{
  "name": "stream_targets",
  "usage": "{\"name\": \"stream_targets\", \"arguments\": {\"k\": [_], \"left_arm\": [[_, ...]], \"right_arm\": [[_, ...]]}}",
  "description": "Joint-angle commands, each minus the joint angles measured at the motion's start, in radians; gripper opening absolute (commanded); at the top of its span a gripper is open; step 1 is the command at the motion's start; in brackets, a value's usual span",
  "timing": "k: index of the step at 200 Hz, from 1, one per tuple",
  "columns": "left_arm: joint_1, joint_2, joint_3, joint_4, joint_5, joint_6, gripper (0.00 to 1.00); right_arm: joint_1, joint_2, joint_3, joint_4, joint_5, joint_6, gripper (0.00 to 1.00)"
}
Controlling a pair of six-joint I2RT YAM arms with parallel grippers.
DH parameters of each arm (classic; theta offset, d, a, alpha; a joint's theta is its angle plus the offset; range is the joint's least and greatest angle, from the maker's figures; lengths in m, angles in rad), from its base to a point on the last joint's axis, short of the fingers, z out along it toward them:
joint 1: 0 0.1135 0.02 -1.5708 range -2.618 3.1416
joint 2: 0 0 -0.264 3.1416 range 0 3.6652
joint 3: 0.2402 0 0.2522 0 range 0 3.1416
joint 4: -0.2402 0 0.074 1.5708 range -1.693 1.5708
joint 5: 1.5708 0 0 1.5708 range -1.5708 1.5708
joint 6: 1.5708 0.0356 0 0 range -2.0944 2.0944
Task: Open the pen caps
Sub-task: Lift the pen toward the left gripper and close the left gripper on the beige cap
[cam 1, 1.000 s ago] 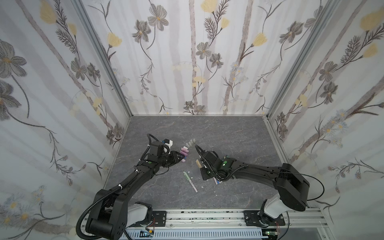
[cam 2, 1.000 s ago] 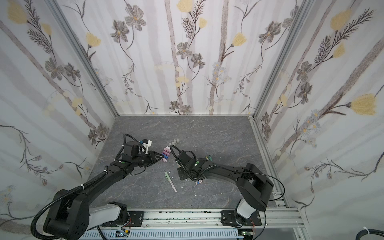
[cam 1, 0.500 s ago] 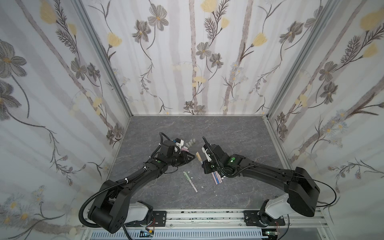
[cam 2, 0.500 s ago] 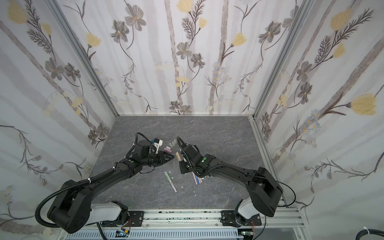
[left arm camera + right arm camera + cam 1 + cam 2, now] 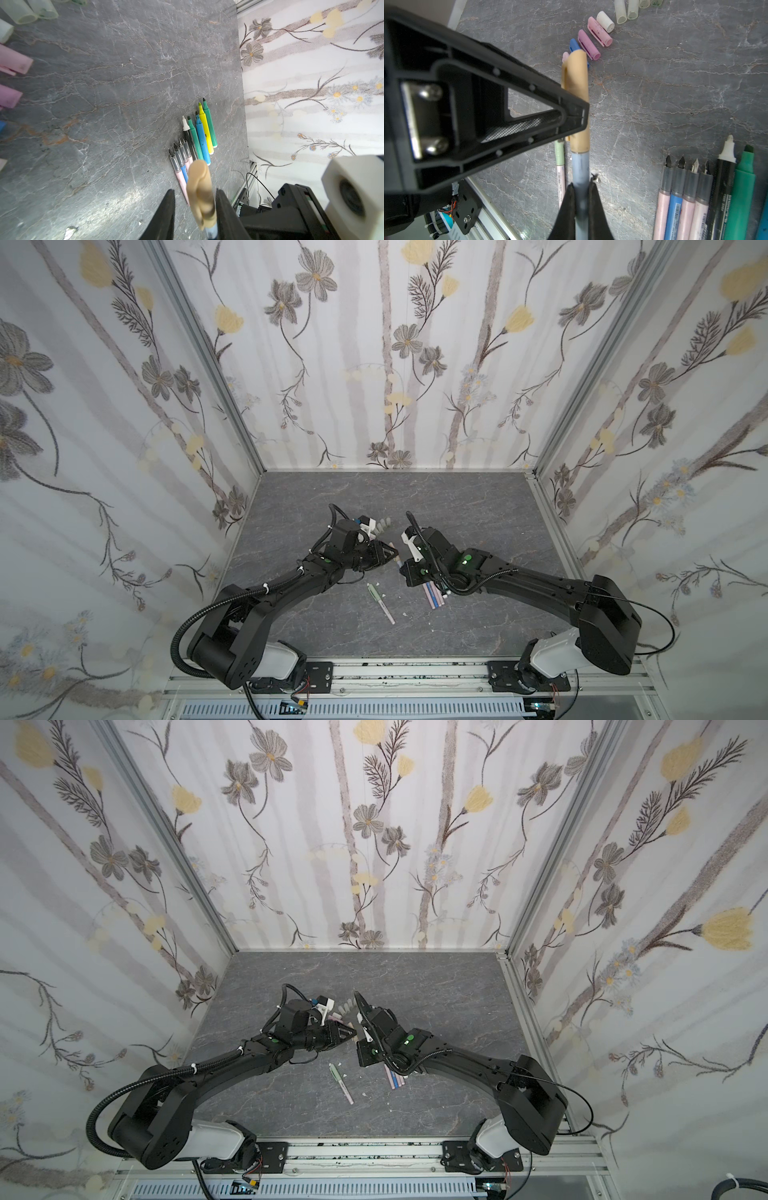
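Both top views look steeply down from high up, the grey marble-patterned tabletop (image 5: pixel 457 510) in each frame's lower middle. The wrist views sit close, facing each other, sharing the peach plastic cap (image 5: pixel 199 187) on the slim blue-grey pen (image 5: pixel 580 170).

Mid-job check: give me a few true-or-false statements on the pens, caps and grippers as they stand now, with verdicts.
1. The right gripper is shut on the blue pen. True.
2. The peach cap is off that pen. False: it sits on the pen's end, between the jaws of the left gripper.
3. The row of pens lies with bare tips. True.
4. Every pen lying down is uncapped. False: the green-capped pen lies apart from the row, cap on.
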Motion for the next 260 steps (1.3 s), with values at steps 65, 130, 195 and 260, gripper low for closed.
{"name": "stream_targets", "arguments": {"k": [65, 130, 195, 260], "left_arm": [[-0.013, 0.048, 0.025, 0.085, 0.022, -0.026, 0.07], [-0.013, 0.048, 0.016, 0.077, 0.02, -0.023, 0.0], [-0.014, 0.049, 0.021, 0.072, 0.025, -0.025, 0.0], [-0.01, 0.043, 0.023, 0.054, 0.001, -0.011, 0.0]], "right_arm": [[-0.002, 0.015, 0.002, 0.044, -0.006, 0.011, 0.0], [-0.005, 0.032, 0.007, 0.054, 0.007, 0.014, 0.29], [-0.006, 0.081, 0.028, 0.064, 0.002, 0.005, 0.28], [-0.006, 0.073, 0.015, 0.056, -0.004, 0.002, 0.0]]}}
